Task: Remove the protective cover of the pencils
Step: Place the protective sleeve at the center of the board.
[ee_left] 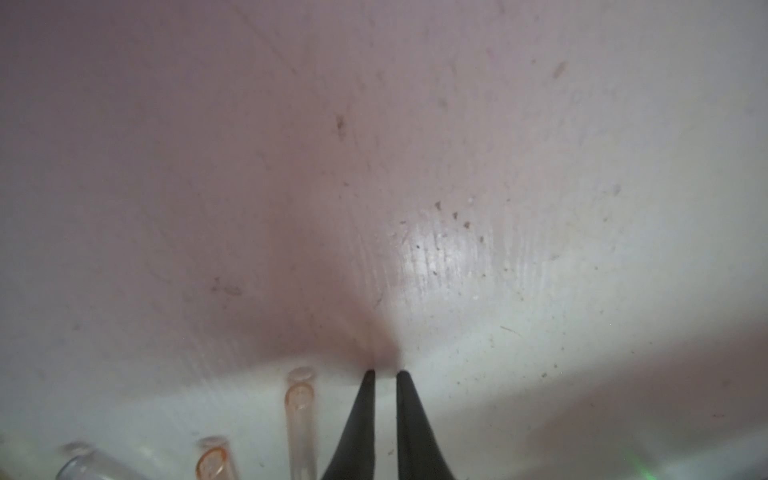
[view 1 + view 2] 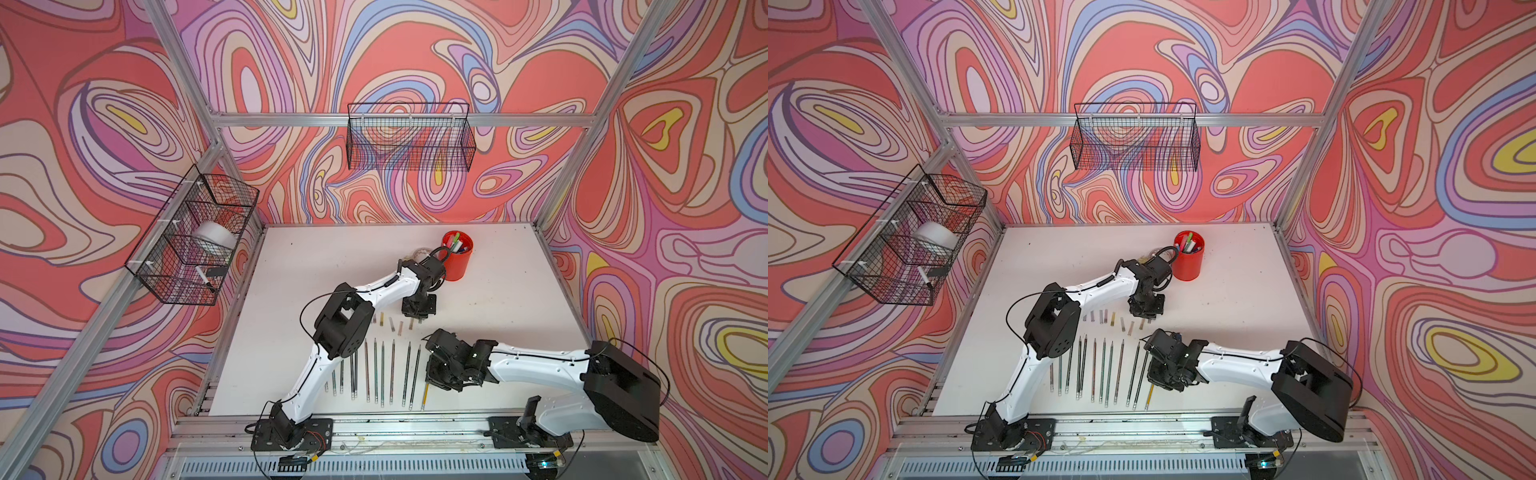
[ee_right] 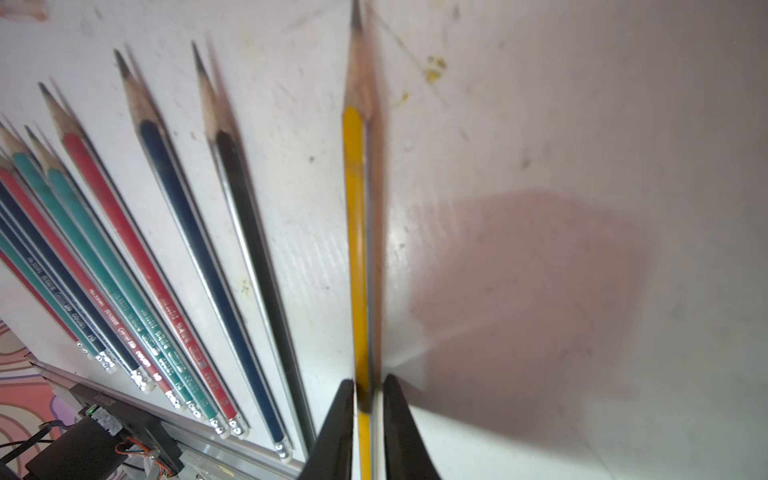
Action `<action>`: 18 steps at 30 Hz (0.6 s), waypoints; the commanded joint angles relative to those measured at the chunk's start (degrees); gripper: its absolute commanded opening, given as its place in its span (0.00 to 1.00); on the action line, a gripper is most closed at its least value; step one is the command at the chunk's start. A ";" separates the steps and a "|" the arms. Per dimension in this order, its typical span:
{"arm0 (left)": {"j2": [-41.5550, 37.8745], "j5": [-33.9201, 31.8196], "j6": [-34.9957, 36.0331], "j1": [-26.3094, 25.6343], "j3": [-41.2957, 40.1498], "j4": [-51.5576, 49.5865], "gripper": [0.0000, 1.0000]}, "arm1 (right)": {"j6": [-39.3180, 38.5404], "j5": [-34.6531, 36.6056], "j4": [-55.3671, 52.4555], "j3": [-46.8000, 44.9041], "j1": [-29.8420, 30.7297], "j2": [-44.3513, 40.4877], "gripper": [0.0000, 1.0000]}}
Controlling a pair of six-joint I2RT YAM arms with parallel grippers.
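Neatly, pencils [image 2: 375, 370] line a scuffed table [image 2: 498, 299] amid swirled walls [image 2: 104, 124].

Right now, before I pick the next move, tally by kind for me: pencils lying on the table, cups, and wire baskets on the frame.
Pencils: 12 showing, counting the yellow one; the left arm overhangs one end of the row
Red cup: 1
Wire baskets: 2
Total: 15

The pencils [image 2: 392, 370] lie side by side on the table [image 2: 498, 299].
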 commanded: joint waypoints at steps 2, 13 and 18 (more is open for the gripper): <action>1.15 -0.65 0.09 -0.27 1.56 -2.70 0.15 | 0.45 2.38 -3.17 1.13 0.35 1.82 0.11; 1.33 -0.74 -0.20 -0.24 1.90 -2.97 0.20 | -1.11 5.85 -10.16 7.86 0.14 6.67 0.06; 1.09 -0.65 0.02 -0.29 2.16 -3.14 0.21 | -2.18 7.72 -13.18 10.76 -0.07 7.23 0.06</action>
